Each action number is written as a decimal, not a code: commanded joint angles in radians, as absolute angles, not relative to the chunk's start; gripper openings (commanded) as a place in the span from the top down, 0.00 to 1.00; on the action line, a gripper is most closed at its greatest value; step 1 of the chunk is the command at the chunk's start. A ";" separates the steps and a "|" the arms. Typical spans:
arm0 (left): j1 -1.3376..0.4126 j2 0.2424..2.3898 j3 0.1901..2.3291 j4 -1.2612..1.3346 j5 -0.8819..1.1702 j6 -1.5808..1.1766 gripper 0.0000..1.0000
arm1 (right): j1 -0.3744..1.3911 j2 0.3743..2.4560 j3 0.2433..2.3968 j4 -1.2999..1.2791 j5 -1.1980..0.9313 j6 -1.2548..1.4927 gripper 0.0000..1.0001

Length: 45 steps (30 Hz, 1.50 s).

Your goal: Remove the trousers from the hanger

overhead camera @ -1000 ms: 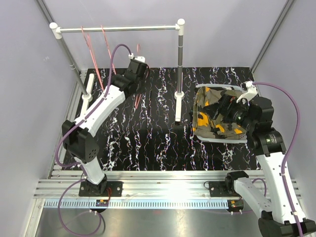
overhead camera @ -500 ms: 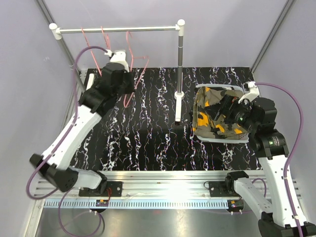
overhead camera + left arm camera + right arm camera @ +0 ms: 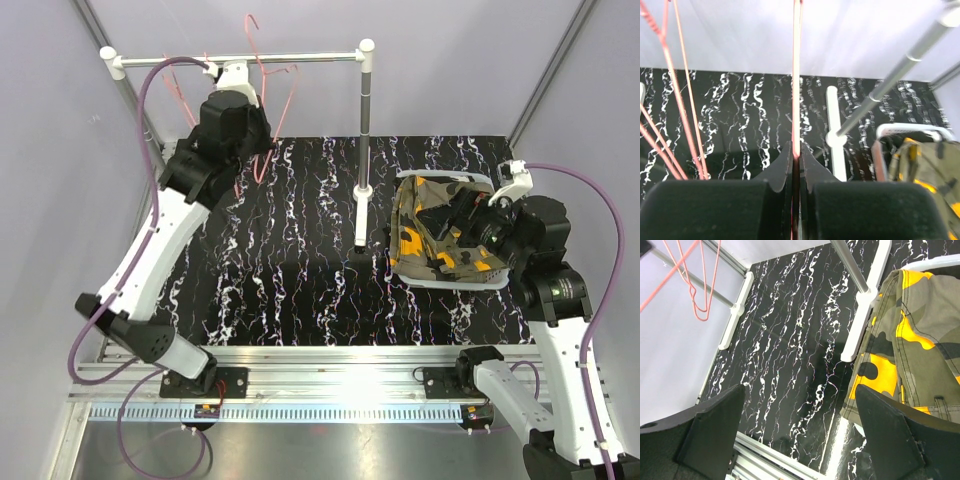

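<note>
My left tool (image 3: 796, 150) was clamped tight on the wire of a pink hanger (image 3: 796, 75), up by the rail (image 3: 330, 56). My right tool (image 3: 799, 390) stood wide, holding nothing, high above the camouflage trousers (image 3: 920, 340). They lay heaped in a white tray (image 3: 440, 285) at the right of the tabletop (image 3: 300, 260).

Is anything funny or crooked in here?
Yes. One pink hanger, pinched in the left gripper, sticks up crooked past the rail and doesn't seem to hang from it like the other pink hangers. The camouflage trousers also lie rumpled, one corner flopping over the white tray rim.
</note>
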<state>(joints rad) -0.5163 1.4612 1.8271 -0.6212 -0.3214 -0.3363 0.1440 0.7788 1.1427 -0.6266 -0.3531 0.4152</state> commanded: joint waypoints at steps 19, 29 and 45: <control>-0.479 1.540 1.868 -0.695 -0.290 -0.339 0.71 | 0.149 0.744 1.235 -0.698 -0.308 0.348 0.01; -0.480 1.344 1.781 -0.730 -0.322 -0.312 0.06 | 0.149 0.704 1.310 -0.905 -0.172 0.262 0.01; -0.380 0.790 1.163 -0.735 -0.561 -0.251 0.01 | 0.152 0.586 1.329 -1.060 0.143 0.141 0.00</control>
